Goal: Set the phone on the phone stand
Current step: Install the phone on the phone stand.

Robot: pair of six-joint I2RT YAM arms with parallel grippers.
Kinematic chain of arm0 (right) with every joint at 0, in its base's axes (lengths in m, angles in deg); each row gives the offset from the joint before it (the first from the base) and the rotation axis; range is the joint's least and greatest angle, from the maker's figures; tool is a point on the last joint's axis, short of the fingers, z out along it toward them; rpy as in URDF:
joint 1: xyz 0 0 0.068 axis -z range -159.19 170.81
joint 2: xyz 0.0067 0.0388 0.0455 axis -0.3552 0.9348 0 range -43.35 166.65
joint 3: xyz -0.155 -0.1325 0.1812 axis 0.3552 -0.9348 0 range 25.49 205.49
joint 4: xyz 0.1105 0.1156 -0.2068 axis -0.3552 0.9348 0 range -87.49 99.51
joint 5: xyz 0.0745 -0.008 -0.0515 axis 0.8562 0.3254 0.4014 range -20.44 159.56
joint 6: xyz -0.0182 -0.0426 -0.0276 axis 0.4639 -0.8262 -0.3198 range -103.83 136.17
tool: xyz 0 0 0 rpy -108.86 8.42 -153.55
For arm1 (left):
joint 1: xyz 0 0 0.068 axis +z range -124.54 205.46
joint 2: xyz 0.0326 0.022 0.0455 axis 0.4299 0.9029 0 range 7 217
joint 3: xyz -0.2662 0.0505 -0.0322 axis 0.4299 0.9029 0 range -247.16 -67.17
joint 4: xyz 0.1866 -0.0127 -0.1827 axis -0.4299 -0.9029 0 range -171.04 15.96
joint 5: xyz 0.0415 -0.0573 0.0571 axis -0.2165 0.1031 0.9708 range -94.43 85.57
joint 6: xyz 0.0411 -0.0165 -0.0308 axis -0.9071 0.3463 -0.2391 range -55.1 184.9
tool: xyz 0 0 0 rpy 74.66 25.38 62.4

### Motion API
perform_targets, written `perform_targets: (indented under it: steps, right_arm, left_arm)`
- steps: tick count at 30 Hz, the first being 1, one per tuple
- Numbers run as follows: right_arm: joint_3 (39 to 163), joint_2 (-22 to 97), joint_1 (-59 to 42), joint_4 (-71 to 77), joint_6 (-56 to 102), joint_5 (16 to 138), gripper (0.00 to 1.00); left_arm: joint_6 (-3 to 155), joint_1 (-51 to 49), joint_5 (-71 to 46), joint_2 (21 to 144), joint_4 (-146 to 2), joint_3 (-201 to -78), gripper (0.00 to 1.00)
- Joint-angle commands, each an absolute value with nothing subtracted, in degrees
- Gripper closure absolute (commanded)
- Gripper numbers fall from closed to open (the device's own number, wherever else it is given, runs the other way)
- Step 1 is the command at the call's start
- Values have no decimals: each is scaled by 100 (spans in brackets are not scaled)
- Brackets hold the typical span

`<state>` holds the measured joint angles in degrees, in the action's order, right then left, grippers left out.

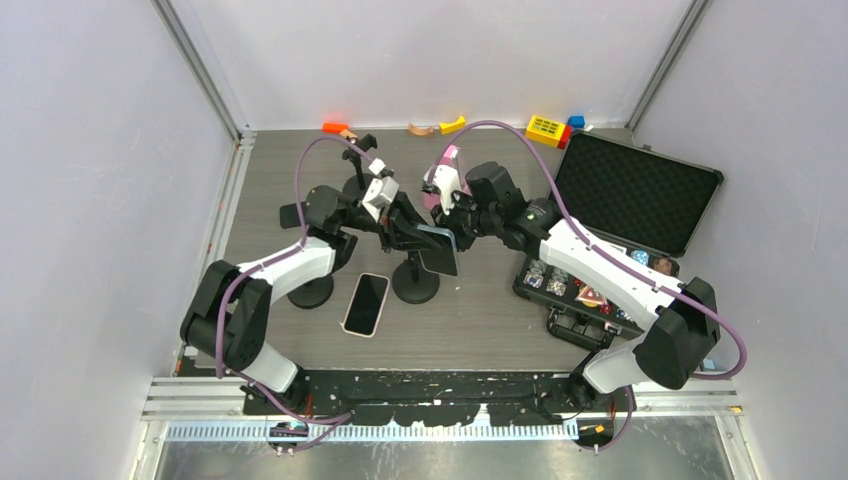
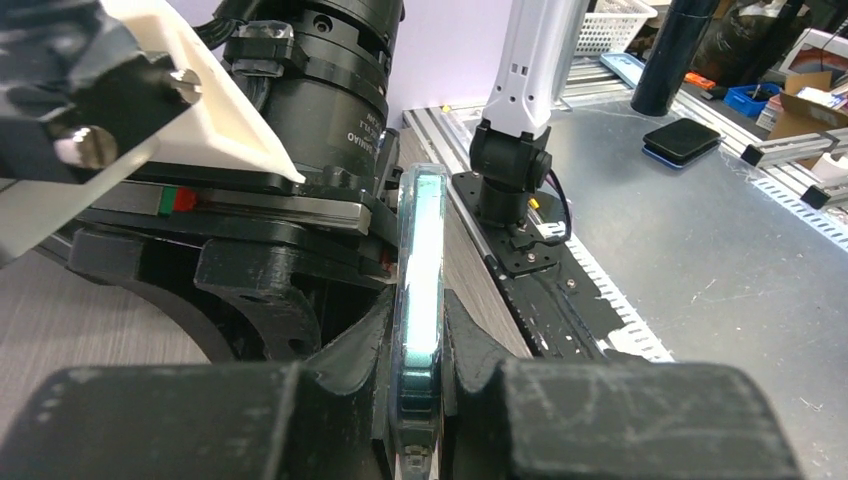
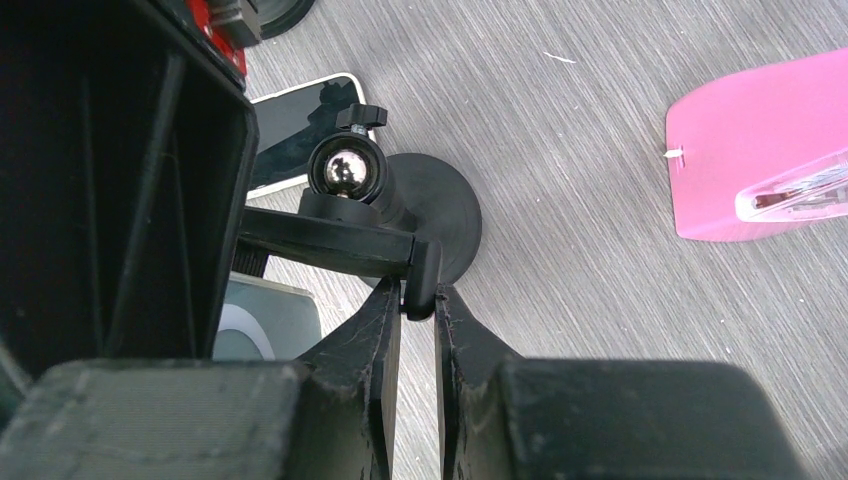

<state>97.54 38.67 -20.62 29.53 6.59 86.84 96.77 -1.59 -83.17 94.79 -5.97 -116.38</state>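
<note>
We judge the seating goes best if the left gripper point(image 2: 417, 400) brings the phone point(image 2: 420, 250) in square while the right gripper point(image 3: 418, 330) steadies the phone stand point(image 3: 340, 240). Left fingers clamp the phone edge-on, lower centre of the left wrist view; right fingers pinch the stand's black bracket, centre frame, above its round base; a second phone point(image 3: 300, 130) lies flat, upper left.

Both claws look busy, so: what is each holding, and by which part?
Left gripper: thin teal-edged phone, clamped across its front and back faces. Right gripper: black phone stand, pinched at the end of its clamp arm.
</note>
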Motion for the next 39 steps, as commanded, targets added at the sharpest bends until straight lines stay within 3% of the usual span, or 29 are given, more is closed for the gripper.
perform_targets:
  steps: [1,17,30,39]
  right_arm:
    - [9726,3823,-2076,2603,819,8985,100]
    - [9714,3827,-2076,2593,965,8630,100]
    - [9602,3842,-2072,2377,1195,8158,100]
    - [9336,3685,-2022,2101,1362,8009,100]
  left_arm:
    - [9816,-32,-8163,9387,92,-11726,100]
    - [9792,84,-7801,8840,-262,-11128,100]
    - [8042,85,-7210,7956,-3040,-10971,100]
    - [7703,85,-6884,7676,-3330,-10651,100]
